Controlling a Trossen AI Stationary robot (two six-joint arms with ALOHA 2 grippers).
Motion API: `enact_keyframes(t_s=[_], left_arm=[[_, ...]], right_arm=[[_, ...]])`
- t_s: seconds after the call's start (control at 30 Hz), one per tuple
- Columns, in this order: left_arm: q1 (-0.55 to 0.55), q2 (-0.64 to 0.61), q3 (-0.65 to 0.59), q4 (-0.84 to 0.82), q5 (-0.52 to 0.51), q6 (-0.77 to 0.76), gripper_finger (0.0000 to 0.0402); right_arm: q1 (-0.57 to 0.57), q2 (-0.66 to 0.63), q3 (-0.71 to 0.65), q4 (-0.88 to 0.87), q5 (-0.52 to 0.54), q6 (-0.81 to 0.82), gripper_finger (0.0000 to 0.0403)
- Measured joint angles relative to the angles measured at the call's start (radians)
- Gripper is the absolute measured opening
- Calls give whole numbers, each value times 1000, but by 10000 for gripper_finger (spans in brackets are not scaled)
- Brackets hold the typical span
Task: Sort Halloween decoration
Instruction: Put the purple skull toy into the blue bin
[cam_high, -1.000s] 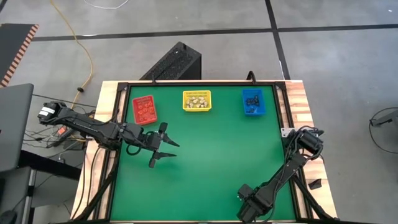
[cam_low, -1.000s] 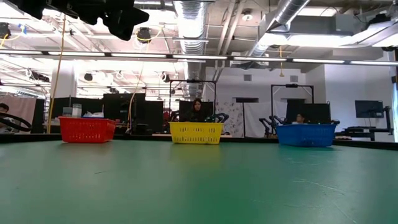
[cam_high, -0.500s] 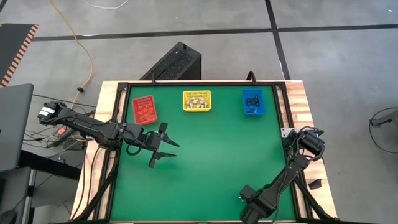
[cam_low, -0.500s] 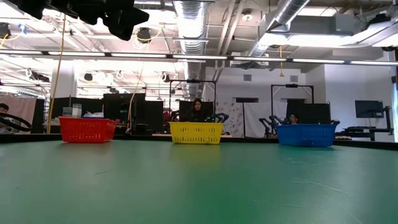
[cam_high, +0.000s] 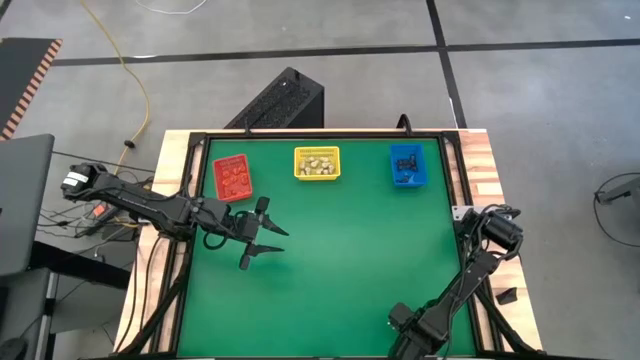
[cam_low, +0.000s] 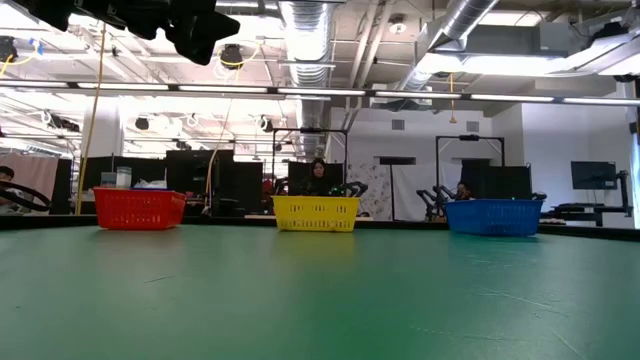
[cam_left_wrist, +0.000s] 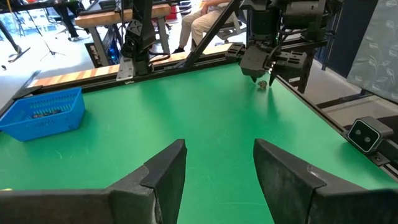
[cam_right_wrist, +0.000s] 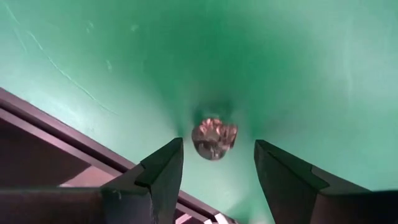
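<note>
1. The right end effector (cam_right_wrist: 211, 171) is low over the near right edge of the green counter (cam_high: 340, 260), fingers apart around a small orange-brown round trinket (cam_right_wrist: 214, 138) lying on the surface.
2. The left end effector (cam_high: 268, 243) hovers at the left, fingers apart, empty.

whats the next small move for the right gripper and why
Probably lower the right gripper straight down and close. Its fingers are open on either side of a small orange-brown trinket lying on the green mat near the table's edge, not yet grasped. The left gripper waits open near the red bin.
</note>
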Motion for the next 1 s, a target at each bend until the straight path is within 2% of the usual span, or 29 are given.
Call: enact_keyframes(t_s=[0.73, 1.0], left_arm=[[0, 0, 0, 0, 0, 0, 177], [0, 0, 0, 0, 0, 0, 177]], right_arm=[[-8, -1, 1, 24, 47, -11, 227], [-8, 0, 1, 23, 47, -11, 199]])
